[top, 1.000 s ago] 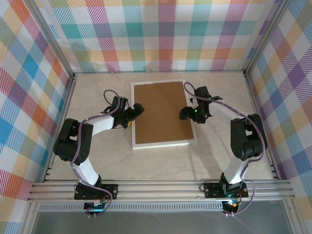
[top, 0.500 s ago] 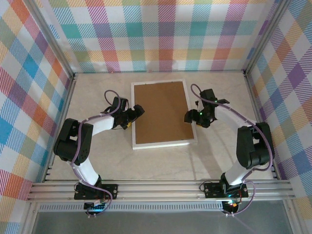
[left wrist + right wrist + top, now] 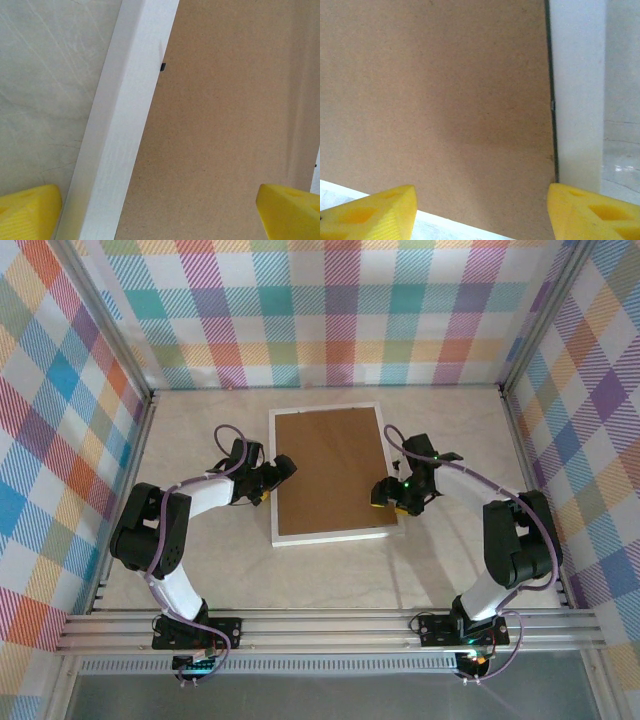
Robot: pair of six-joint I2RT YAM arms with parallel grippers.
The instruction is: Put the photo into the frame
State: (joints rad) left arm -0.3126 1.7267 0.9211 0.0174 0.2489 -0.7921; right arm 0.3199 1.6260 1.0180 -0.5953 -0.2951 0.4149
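Checked walls are set around a pale table (image 3: 330, 585), where the frame (image 3: 335, 536) is laid face down under a brown backing board (image 3: 328, 465); the photo cannot be made out. Its side edges are overhung by the left gripper (image 3: 272, 478) and right gripper (image 3: 390, 497), jaws spread, nothing pinched.

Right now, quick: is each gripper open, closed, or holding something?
Left gripper: open, holding nothing, jaws either side of the frame border.
Right gripper: open, holding nothing, over the backing board.
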